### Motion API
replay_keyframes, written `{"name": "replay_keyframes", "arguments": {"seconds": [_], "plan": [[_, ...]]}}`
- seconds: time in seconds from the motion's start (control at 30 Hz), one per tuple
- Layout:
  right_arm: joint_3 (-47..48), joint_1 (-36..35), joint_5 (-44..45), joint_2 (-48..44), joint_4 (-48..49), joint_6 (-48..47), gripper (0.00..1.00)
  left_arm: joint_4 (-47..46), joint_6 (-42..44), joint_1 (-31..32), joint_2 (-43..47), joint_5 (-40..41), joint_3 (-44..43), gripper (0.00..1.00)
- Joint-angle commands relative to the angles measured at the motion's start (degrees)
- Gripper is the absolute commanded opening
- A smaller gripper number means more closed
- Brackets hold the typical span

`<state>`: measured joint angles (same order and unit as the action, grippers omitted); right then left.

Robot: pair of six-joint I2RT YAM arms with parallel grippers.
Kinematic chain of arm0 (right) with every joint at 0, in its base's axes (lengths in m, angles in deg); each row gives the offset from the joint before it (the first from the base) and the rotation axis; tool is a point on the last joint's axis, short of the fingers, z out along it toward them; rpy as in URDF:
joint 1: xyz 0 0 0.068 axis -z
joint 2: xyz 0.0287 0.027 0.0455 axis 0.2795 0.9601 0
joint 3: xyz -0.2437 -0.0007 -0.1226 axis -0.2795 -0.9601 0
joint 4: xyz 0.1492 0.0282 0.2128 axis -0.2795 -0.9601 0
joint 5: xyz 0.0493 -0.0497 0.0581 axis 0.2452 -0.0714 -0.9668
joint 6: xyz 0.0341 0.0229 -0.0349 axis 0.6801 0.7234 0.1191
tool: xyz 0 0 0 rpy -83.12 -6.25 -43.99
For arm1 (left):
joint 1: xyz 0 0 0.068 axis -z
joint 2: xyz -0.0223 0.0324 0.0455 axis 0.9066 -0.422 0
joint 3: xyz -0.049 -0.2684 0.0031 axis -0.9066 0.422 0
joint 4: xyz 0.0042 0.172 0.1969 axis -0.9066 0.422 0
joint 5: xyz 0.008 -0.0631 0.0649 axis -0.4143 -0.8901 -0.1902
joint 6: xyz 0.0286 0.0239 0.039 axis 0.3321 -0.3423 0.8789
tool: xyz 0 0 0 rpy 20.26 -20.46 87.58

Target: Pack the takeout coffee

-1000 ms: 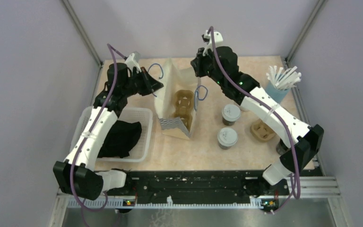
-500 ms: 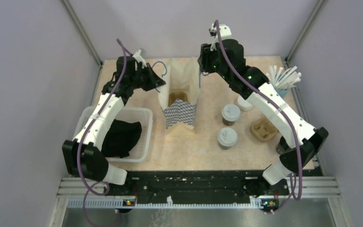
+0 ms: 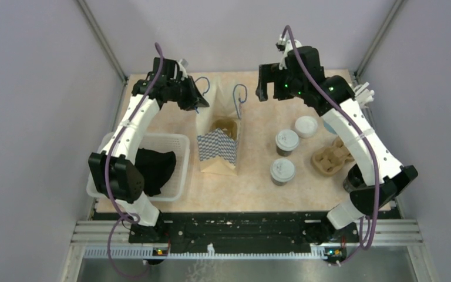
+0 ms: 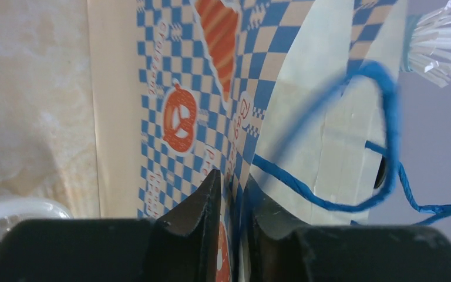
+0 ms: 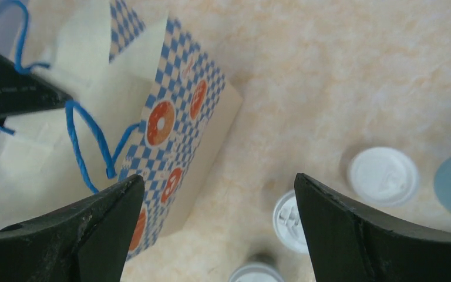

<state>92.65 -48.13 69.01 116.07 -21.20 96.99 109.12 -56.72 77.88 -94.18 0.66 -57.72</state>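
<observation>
Two takeout coffee cups (image 3: 287, 141) (image 3: 282, 170) are sitting on the table, not yet in the paper bag (image 3: 217, 150). So the main job is waiting to be done. The bag is standing up with its mouth open, and a brown cup holder (image 3: 224, 126) is lying inside it, so I think the bag is ready for the cups.

The left gripper (image 3: 198, 103) is reaching to the bag's top edge. Its fingers are sitting almost together, with the paper edge in the thin gap between them. I cannot tell if they are squeezing the paper or only sitting around it. The cups are waiting well apart from this hand, on the other side of the bag.

The right gripper (image 3: 264, 88) is hanging wide open and is holding nothing. The cups are standing near it, down below and toward its arm's base. A loose white lid (image 3: 306, 126) is lying just beside the farther cup.

The top view is showing the holder inside the bag and both whole cups. The left wrist view is showing the paper between the fingers, which the top view is hiding. The right wrist view is showing the wide gap between its fingers.
</observation>
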Motion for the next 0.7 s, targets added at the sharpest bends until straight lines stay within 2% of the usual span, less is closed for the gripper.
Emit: {"name": "replay_keyframes", "arguments": {"seconds": [0.0,0.1,0.2,0.37,0.53,0.57,0.67], "plan": [[-5.31,-0.80,-8.40,-3.80,-0.72,4.49,0.99,3.59,-0.03,0.08,2.57,-0.89,-0.77,0.27],[-7.59,-0.92,-10.53,-4.14,3.27,5.49,0.99,3.82,2.82,0.08,1.81,-2.33,-0.71,0.30],[-7.53,-0.94,-12.66,-3.81,5.16,9.09,0.99,3.52,5.07,0.66,-1.05,-8.13,-2.64,0.26],[-11.21,-1.77,-12.41,-6.96,8.40,15.85,0.97,5.84,10.17,5.16,-6.45,-6.02,-10.67,0.25],[-13.83,-12.03,-3.71,-8.66,5.82,17.85,0.97,6.62,10.90,6.27,-11.94,-4.97,-17.80,0.27],[-14.20,-13.36,-2.72,-8.85,5.69,18.07,0.97,7.71,11.43,6.31,-13.21,-3.76,-20.28,0.30],[-15.16,-15.18,-2.94,-9.85,6.58,18.87,0.97,13.76,12.45,6.30,-16.62,2.43,-29.81,0.56]]}}
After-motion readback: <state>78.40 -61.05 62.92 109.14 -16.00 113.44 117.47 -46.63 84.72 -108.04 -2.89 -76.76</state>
